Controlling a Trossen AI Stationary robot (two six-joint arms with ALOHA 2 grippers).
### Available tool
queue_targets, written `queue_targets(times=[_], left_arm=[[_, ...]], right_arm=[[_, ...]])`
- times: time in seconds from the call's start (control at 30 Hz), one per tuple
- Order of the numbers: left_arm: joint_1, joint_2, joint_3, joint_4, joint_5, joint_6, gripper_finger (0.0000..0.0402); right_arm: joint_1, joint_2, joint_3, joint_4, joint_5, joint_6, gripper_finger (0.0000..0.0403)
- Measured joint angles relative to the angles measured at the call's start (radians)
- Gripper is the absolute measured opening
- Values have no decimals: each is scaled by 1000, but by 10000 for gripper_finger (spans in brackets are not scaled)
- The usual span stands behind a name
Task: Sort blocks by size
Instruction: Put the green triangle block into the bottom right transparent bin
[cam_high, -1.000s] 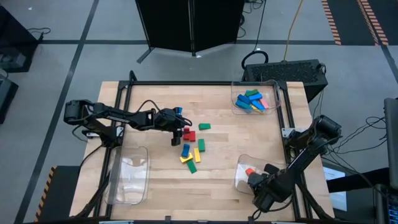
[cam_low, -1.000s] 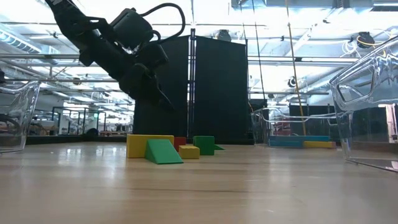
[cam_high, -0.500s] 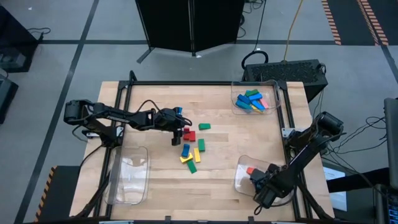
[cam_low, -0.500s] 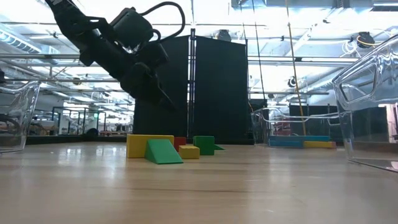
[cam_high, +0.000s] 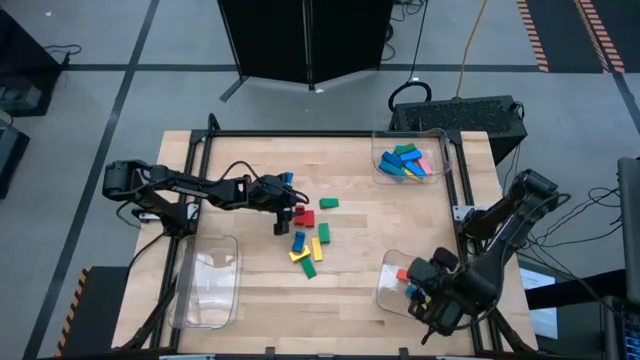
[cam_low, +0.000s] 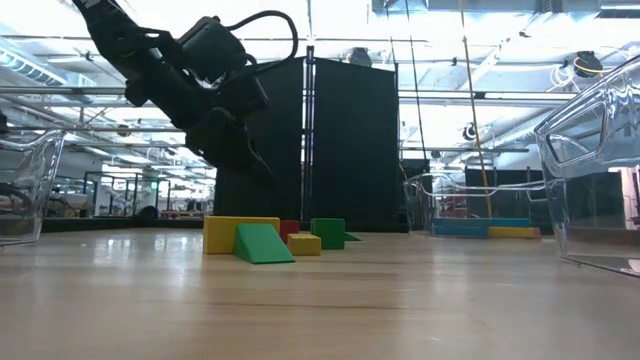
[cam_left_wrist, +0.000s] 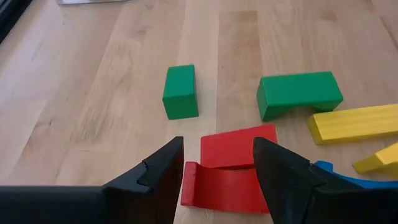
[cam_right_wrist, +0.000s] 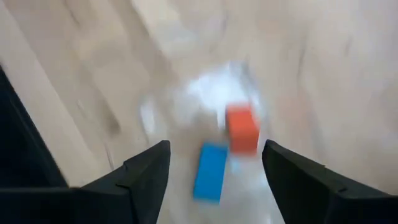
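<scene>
Wooden table (cam_high: 350, 165), loose blocks (cam_high: 307, 236) mid-table, three clear trays (cam_high: 207, 283) near edges

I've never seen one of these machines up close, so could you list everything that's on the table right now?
Loose blocks: about nine; red, green, yellow, blue; table middle.
Far-right tray: one, clear; holds a heap of blue, green, pink and yellow blocks.
Near-right tray: one, clear; holds a red block and a blue block.
Near-left tray: one, clear; no blocks visible inside.
Table: one, pale wood.
Left gripper: open, just above the red blocks.
Right gripper: open, above the near-right tray.
</scene>
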Motion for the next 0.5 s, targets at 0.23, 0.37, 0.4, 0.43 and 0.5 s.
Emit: queue_targets(times=[0.23, 0.37, 0.4, 0.43, 0.5], left_arm=[[0, 0, 0, 15, 0, 5, 194], [1, 0, 0, 17, 0, 19, 194], [1, 0, 0, 19, 0, 23, 194], [1, 0, 0, 23, 0, 23, 194], [1, 0, 0, 29, 0, 24, 194]], right_arm=[[-128, -56, -12, -45, 202, -168, 247], [-274, -56, -13, -8, 205, -451, 247], [-317, -56, -13, 21, 203, -522, 247], [-358, -56, -13, 56, 202, -593, 247], [-442, -56, -13, 130, 200, -738, 247]])
